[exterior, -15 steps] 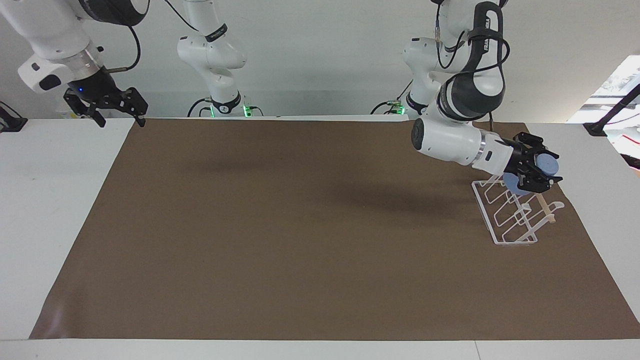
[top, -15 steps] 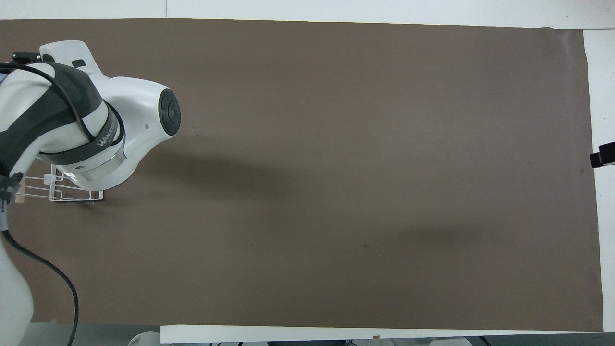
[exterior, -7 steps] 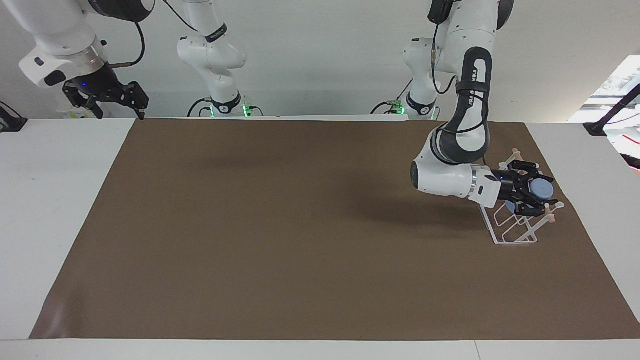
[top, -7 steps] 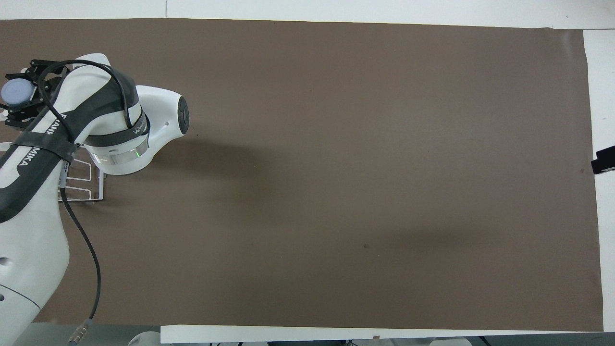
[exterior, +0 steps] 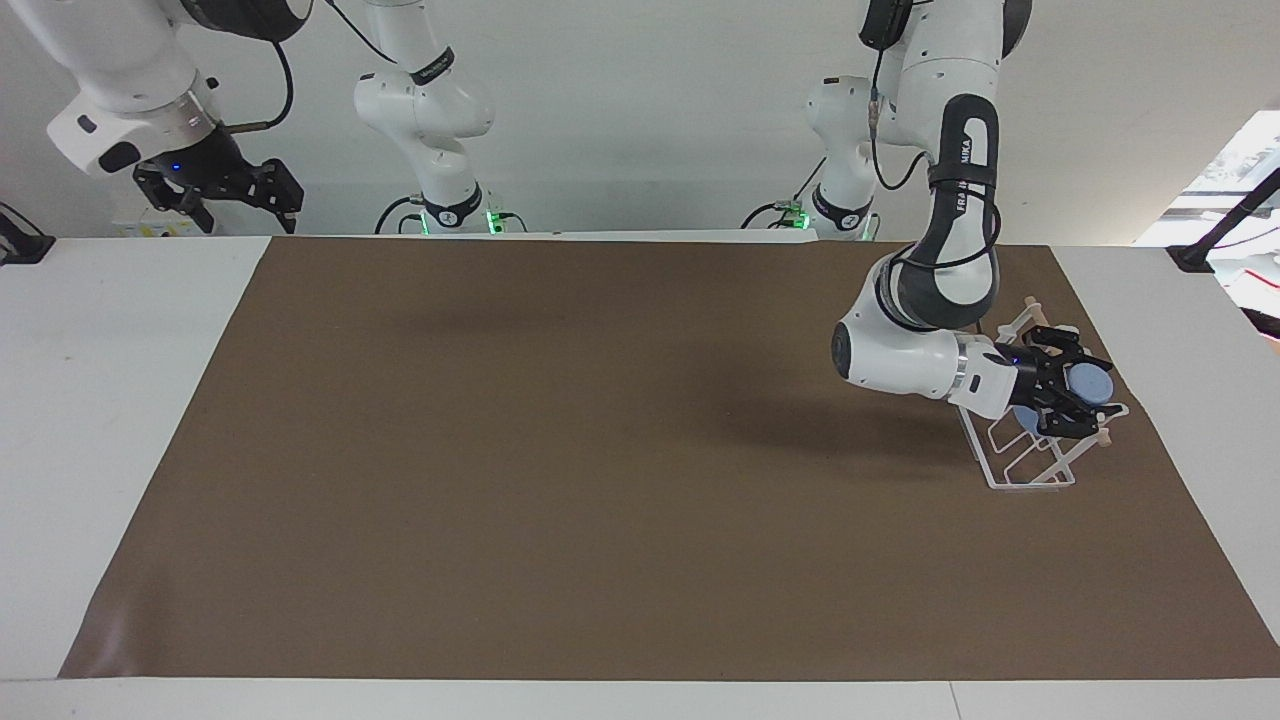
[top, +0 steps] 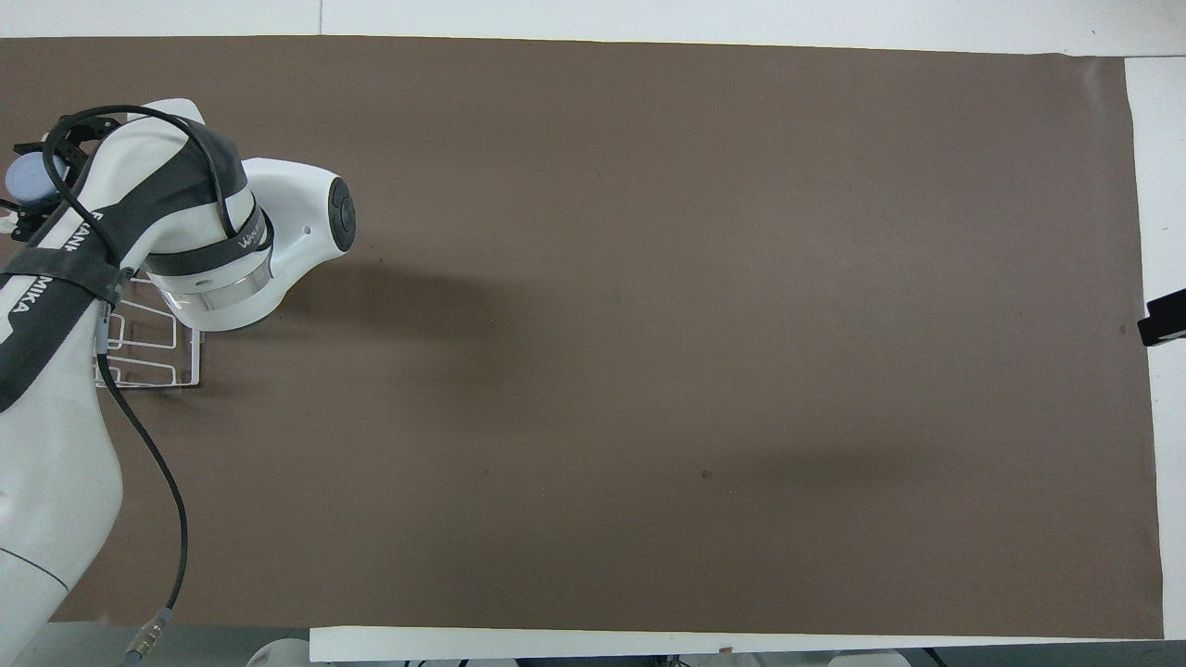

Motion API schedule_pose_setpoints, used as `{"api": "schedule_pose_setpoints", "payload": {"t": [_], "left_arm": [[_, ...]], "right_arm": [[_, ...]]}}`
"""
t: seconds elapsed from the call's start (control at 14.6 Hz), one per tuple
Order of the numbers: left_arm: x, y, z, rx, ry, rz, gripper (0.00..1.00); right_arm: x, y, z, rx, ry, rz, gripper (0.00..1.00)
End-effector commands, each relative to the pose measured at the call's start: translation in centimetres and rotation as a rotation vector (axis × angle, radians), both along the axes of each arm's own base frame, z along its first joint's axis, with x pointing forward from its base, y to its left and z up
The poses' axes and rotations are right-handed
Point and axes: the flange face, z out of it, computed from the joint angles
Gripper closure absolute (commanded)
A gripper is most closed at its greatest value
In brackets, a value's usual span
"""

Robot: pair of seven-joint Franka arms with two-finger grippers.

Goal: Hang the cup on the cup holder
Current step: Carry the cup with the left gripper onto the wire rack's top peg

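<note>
The white wire cup holder (exterior: 1030, 455) stands on the brown mat at the left arm's end of the table; part of its base shows in the overhead view (top: 148, 357). My left gripper (exterior: 1075, 395) is shut on the light-blue cup (exterior: 1088, 381), held tipped over with its base end facing up, down among the holder's prongs by the wooden rod (exterior: 1100, 437). In the overhead view the cup (top: 32, 178) shows past the arm. My right gripper (exterior: 225, 200) hangs in the air over the table's edge at the right arm's end and waits.
A brown mat (exterior: 600, 450) covers most of the white table (exterior: 110, 400). Two further white robot bases (exterior: 440, 110) stand along the wall. A dark clamp (exterior: 1200, 255) sits at the table's edge near the holder.
My left gripper came down with the cup from above the holder into its prongs, then shifted slightly. The right gripper rose a little and drifted.
</note>
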Motion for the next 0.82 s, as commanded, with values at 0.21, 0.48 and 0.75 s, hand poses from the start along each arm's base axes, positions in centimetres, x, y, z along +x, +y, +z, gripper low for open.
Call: {"api": "schedule_pose_setpoints", "payload": {"t": [0.21,0.48,0.75], "left_arm": [[0.0,-0.2,-0.6,-0.067,0.014,0.001,0.87],[0.4,0.5,-0.8,-0.102,0.039,0.002,0.0],[0.6,0.7,0.3,-0.121,0.052,-0.002,0.0]], "right_arm": [[0.2,0.0,0.1,0.012,0.013,0.002,0.01],[0.6,0.1,-0.4,0.013,0.017,0.009,0.01],[0.3,0.6,0.1,0.015,0.005,0.014,0.01]]}}
